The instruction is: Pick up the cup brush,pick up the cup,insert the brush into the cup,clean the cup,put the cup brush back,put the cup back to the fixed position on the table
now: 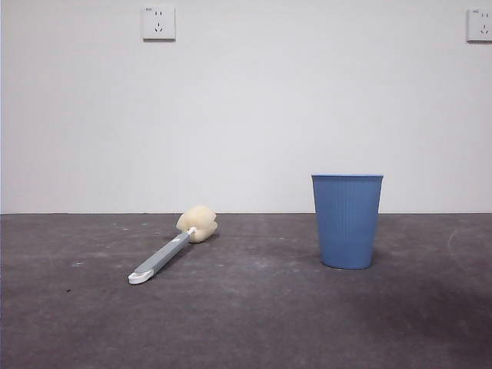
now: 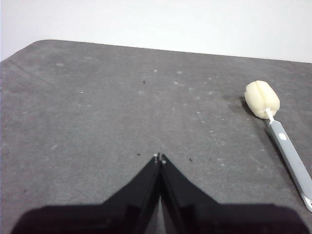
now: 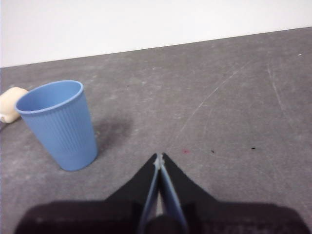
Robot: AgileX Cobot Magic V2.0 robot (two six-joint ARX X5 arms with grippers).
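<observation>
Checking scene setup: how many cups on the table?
1. The cup stands upright on the table, apart from the cup brush lying on its side. No other cup shows in any view.

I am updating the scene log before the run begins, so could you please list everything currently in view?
blue ribbed plastic cup: one, blue, upright on the table, apart from the brush.
cup brush with slim grey handle and cream-yellow sponge head: one, grey and cream, lying flat on the table.
dark grey matte table: one, dark grey, under both.
white wall sockets: two, white, high on the wall.
left gripper: one, black, shut, above the table beside the brush.
right gripper: one, black, shut, near the cup.
</observation>
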